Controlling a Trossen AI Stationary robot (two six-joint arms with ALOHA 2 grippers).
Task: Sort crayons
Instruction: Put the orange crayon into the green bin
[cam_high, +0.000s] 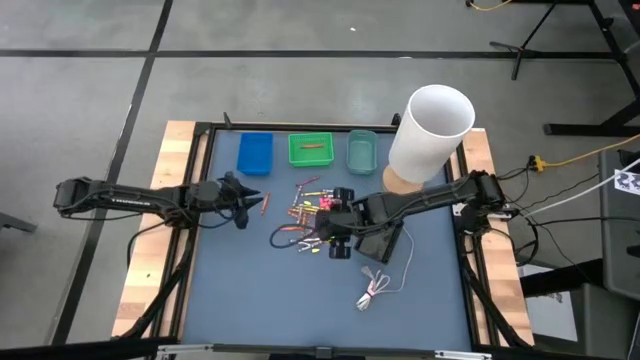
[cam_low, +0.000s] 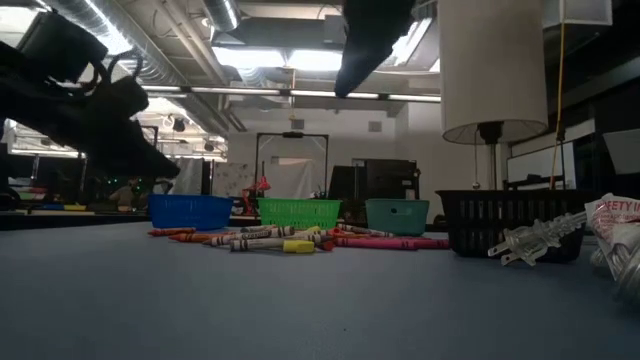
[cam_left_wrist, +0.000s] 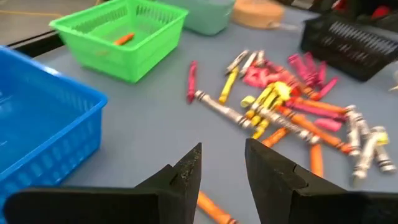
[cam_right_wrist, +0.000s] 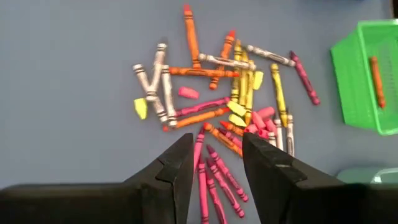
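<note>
Several crayons (cam_high: 305, 215) in pink, red, orange, yellow and white lie in a loose pile on the blue mat, mid-table (cam_right_wrist: 230, 118). My right gripper (cam_high: 335, 228) hangs open above the pile's right part, fingers slanting down, pink crayons (cam_right_wrist: 211, 177) under its gap (cam_right_wrist: 216, 158). My left gripper (cam_high: 240, 197) stands open left of the pile, nothing between its fingers (cam_left_wrist: 222, 168). A lone orange crayon (cam_left_wrist: 214, 210) lies on the mat just below the left gripper. The green basket (cam_high: 311, 149) holds one orange crayon (cam_left_wrist: 124, 38).
A blue basket (cam_high: 255, 152) and a teal basket (cam_high: 362, 151) flank the green one along the far edge. A tall white cylinder (cam_high: 430, 135) stands at the far right. A black basket (cam_low: 500, 220) sits right of the pile. A white cable with plug (cam_high: 375, 290) lies near the front.
</note>
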